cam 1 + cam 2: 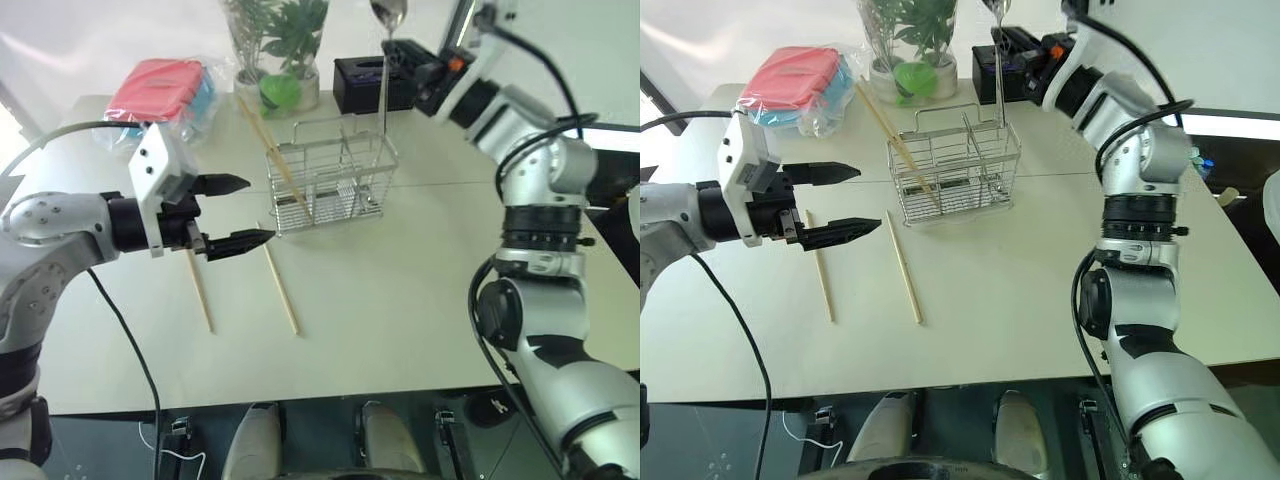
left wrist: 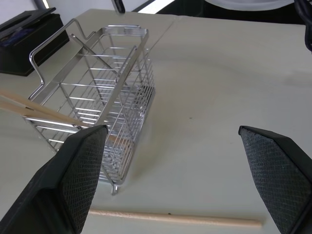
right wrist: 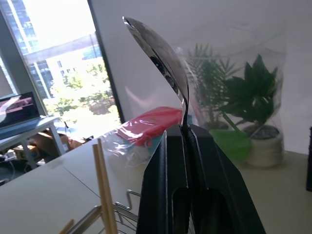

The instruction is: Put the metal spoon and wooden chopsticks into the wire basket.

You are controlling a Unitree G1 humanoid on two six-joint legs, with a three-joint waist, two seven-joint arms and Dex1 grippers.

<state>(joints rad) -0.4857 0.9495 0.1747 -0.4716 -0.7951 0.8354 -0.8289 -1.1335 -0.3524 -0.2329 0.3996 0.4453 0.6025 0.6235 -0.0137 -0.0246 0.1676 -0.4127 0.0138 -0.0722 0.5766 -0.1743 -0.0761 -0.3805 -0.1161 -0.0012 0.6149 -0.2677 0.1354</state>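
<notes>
My right gripper (image 1: pixel 393 52) is raised above the wire basket (image 1: pixel 335 190) and is shut on the metal spoon (image 1: pixel 386 14). The spoon's bowl points up and its thin handle hangs down toward the basket's right end. In the right wrist view the spoon (image 3: pixel 163 61) sticks out from between the pressed fingers (image 3: pixel 161 185). Two wooden chopsticks (image 1: pixel 266 142) lean in the basket's left compartment. Two more chopsticks (image 1: pixel 200 290) (image 1: pixel 281 292) lie flat on the table in front of it. My left gripper (image 1: pixel 260 210) hovers open and empty just left of the basket, above those chopsticks.
A black tissue box (image 1: pixel 362 82) stands behind the basket, and potted plants in a clear bag (image 1: pixel 278 50) stand beside it. A red and blue pack in plastic (image 1: pixel 160 90) lies at the back left. The pale table (image 1: pixel 400 300) reaches toward me.
</notes>
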